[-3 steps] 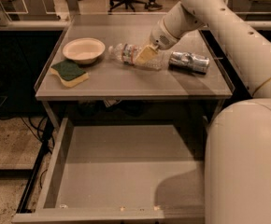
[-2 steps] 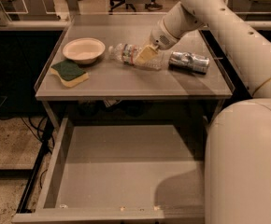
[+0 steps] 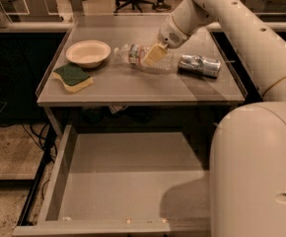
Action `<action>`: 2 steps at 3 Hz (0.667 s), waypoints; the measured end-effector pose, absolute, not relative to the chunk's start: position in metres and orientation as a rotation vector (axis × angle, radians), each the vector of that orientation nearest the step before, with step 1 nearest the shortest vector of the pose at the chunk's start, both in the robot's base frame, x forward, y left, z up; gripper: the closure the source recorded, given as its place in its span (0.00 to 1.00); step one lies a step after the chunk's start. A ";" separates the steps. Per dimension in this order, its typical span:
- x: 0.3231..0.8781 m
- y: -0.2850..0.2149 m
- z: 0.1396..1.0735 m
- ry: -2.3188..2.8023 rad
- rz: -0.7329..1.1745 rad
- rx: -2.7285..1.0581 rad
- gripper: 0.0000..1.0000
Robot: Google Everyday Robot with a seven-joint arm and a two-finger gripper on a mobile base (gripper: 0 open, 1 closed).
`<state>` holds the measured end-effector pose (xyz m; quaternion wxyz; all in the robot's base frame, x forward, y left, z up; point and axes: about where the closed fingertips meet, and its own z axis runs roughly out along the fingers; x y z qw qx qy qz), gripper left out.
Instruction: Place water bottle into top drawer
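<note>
The water bottle (image 3: 130,55) lies on its side on the table (image 3: 133,88), between the bowl (image 3: 88,53) on one side and the crushed can (image 3: 198,65) on the other. It looks light and thin-walled, probably empty or nearly so, though the view does not settle that. Clear ribbed plastic of this kind gives under pressure and is smooth, and a bottle lying down is apt to roll. The best hold is across the middle of the body, near the label, where the ribs stiffen it. The squeeze should be firm enough to stop it sliding, but not so hard that it buckles.

The gripper (image 3: 154,55) is down on the table at the bottle's midsection, and its pale tip covers part of the body. Whether it has clamped the bottle or only rests against it, I cannot tell from this angle. The bottle is not lifted.

The top drawer (image 3: 133,177) stands pulled out below the table edge, so the bottle must come up, forward and down into it. A sponge (image 3: 73,77) sits near the bowl.
</note>
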<state>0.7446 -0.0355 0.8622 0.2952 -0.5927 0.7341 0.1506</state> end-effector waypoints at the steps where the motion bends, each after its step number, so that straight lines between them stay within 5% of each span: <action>1: 0.723 -0.049 0.887 1.927 0.348 -1.594 1.00; 2: 0.685 -0.065 0.909 1.898 0.317 -1.595 1.00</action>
